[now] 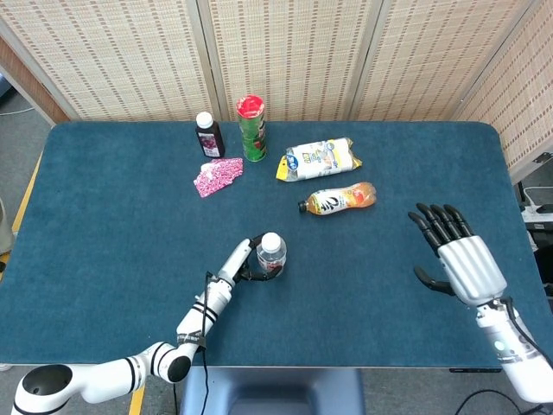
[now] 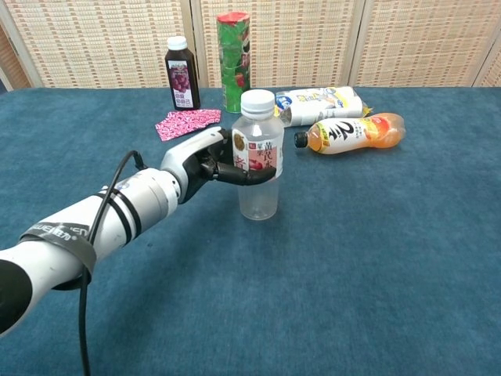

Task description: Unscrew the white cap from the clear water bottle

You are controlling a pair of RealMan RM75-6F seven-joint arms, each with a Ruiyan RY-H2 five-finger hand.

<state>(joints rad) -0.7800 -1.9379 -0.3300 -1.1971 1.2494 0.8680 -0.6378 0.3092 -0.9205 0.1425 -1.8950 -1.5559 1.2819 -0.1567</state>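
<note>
The clear water bottle stands upright near the table's middle front, its white cap still on top. My left hand grips it around the labelled middle, dark fingers wrapped round the front. The bottle still stands on the blue table. My right hand hovers over the right side of the table, open with fingers spread and holding nothing; the chest view does not show it.
Behind the bottle lie an orange drink bottle and a white snack packet. A green canister, a dark juice bottle and a pink packet stand at the back left.
</note>
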